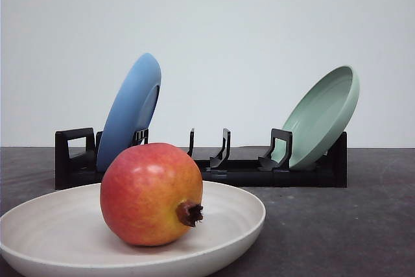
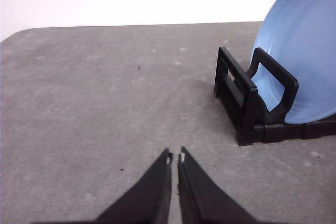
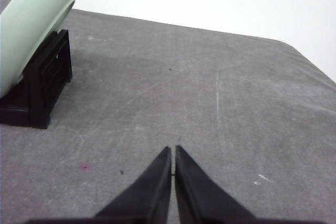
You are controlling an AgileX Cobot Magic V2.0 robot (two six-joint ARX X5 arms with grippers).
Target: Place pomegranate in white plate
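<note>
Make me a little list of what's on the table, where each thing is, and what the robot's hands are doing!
pomegranate: sitting in the white plate
blue plate: leaning in the black rack, left end
green plate: leaning in rack, right end
left end effector: shut, empty, over the table
right end effector: shut, empty

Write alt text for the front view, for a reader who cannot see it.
A red-and-yellow pomegranate sits in a cream white plate in the foreground, its dark crown stub pointing right. Behind it on the grey table, a black dish rack holds a blue plate at its left end and a pale green plate at its right.
</note>
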